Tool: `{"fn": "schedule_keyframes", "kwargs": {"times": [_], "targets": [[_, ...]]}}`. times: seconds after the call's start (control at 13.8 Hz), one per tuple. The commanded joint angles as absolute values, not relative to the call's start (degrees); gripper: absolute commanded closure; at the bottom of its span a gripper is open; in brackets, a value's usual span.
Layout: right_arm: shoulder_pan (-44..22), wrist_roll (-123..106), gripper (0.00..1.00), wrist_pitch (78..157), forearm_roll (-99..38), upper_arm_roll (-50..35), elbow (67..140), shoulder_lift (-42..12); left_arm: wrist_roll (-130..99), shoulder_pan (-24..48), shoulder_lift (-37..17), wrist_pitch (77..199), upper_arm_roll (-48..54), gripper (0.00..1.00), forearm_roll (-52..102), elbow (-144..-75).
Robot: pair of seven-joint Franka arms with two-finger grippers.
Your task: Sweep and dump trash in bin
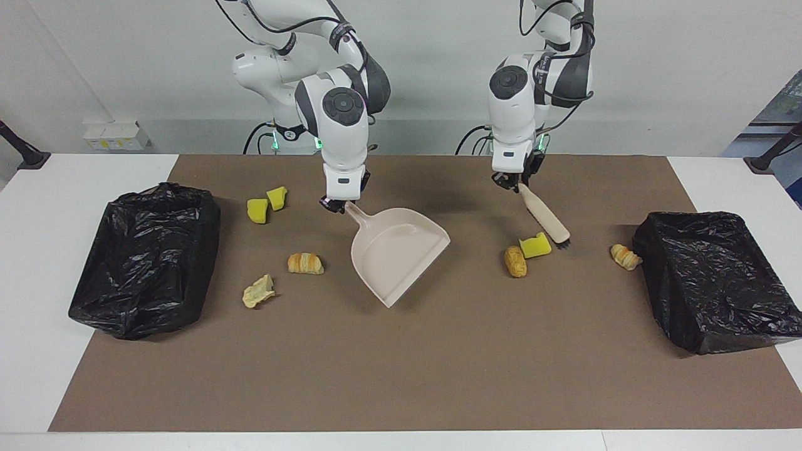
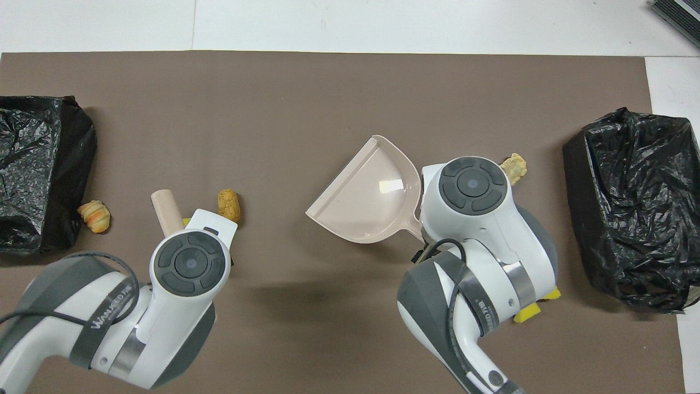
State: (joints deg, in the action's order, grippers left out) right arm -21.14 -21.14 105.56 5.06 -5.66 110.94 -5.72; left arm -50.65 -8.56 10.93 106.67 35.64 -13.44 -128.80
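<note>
Black plastic lines a bin at the right arm's end of the table; its contents cannot be made out. Beside it, loose on the brown mat: two yellow sponge chunks, a pale crumpled scrap, a croissant. The overhead view hides that croissant and most of both chunks under the right arm.

Right gripper: clamped on the handle of the beige dustpan, pan empty, its mouth turned toward the left arm's end.

Bread piece touching a notched yellow sponge; overhead, only a sliver of that sponge shows.

Left gripper: closed on the handle of the beige hand brush, bristles down just beside the notched sponge; overhead hides the bristles.

Second croissant against a second black-lined bin, contents unreadable, cut off at the frame edge.
</note>
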Motion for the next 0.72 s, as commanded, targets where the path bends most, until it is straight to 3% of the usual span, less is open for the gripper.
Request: {"fn": "schedule_keyframes", "kwargs": {"times": [0.0,0.43,0.65], "targets": [[-23.6,-26.2,1.00,105.2,11.1,-6.1,112.4,-5.5,-43.3,-12.5,6.6,103.9,36.7,1.00,-21.5,-126.1],[-26.0,-29.1,1.00,106.0,16.6,-6.1,114.5,-5.7,-28.2,-20.3,4.0,105.9,36.7,1.00,-43.5,-130.8],[-26.0,-29.0,1.00,106.1,16.5,-6.1,114.5,-5.8,-28.1,-27.3,4.0,115.2,36.7,1.00,-47.5,-134.1]]}}
